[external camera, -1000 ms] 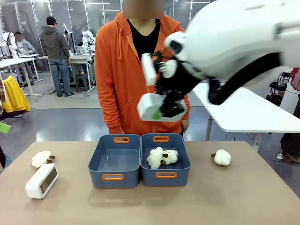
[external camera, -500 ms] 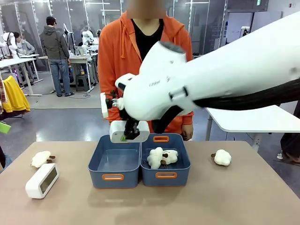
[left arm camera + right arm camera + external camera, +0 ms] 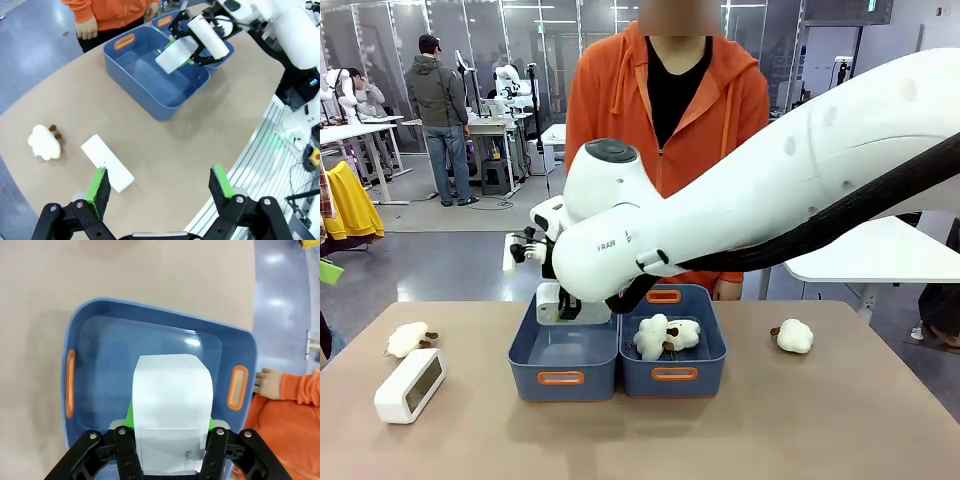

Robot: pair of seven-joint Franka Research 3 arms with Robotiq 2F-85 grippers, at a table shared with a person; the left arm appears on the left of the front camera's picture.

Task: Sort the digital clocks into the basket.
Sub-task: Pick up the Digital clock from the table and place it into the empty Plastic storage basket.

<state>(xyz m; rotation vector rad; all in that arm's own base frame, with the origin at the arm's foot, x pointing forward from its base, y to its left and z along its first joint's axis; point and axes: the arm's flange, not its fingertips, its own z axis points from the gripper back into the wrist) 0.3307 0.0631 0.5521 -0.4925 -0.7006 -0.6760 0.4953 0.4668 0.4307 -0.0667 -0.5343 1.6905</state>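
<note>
My right gripper (image 3: 563, 304) is shut on a white digital clock (image 3: 552, 301), holding it just above the inside of the left blue basket (image 3: 567, 350). The right wrist view looks straight down: the clock (image 3: 172, 405) sits between the black fingers over the bare basket floor (image 3: 105, 365). A second white clock (image 3: 410, 385) lies on the table at the near left. In the left wrist view my left gripper (image 3: 159, 184) hangs open high above that clock (image 3: 107, 162), with nothing between its green pads (image 3: 98, 186).
The right blue tub (image 3: 675, 377) holds plush sheep (image 3: 665, 335). More sheep lie at the far left (image 3: 408, 338) and the right (image 3: 794, 336) of the table. A person in an orange hoodie (image 3: 665, 110) stands behind the tubs, one hand (image 3: 267, 382) near the rim.
My right arm has swung left and down with the clock, from high over the right tub to low over the left basket. The person shifted slightly right.
</note>
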